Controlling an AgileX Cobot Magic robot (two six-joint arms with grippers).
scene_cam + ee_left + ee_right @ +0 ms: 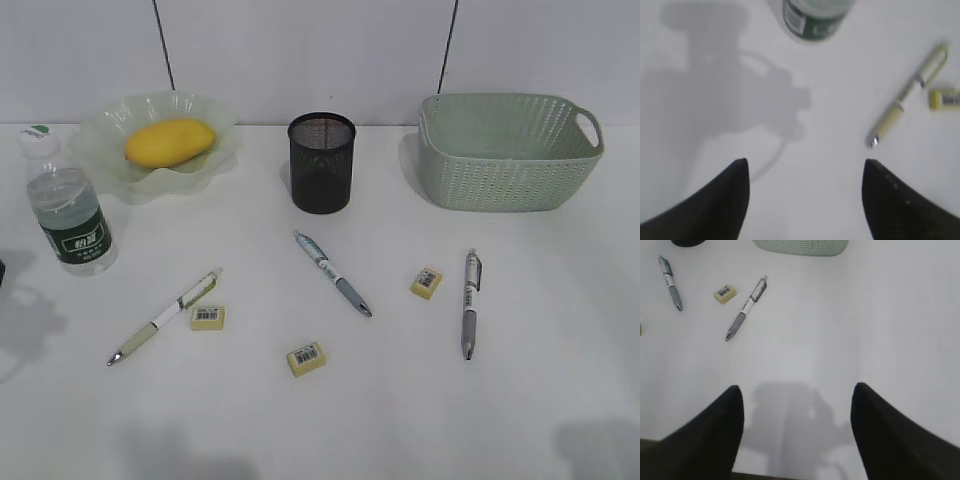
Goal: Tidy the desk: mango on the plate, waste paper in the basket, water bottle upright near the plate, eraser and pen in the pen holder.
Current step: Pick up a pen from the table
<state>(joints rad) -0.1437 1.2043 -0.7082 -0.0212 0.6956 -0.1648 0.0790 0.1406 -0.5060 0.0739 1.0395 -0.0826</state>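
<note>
The yellow mango (170,141) lies on the pale-green plate (215,112) at the back left. Just in front of the plate the water bottle (68,205) stands upright; its base (815,20) shows in the left wrist view. The black mesh pen holder (322,162) and the green basket (510,150) stand at the back. Three pens (165,317) (333,273) (470,303) and three yellow erasers (208,317) (306,358) (426,282) lie on the desk (560,380). My left gripper (805,162) is open over bare desk, near the cream pen (907,95). My right gripper (797,386) is open and empty. No waste paper is in view.
In the right wrist view a grey pen (746,307), an eraser (725,293) and a blue-grey pen (670,282) lie ahead to the left, with the basket's wall (800,246) at the top edge. Arm shadows fall on the desk's front corners.
</note>
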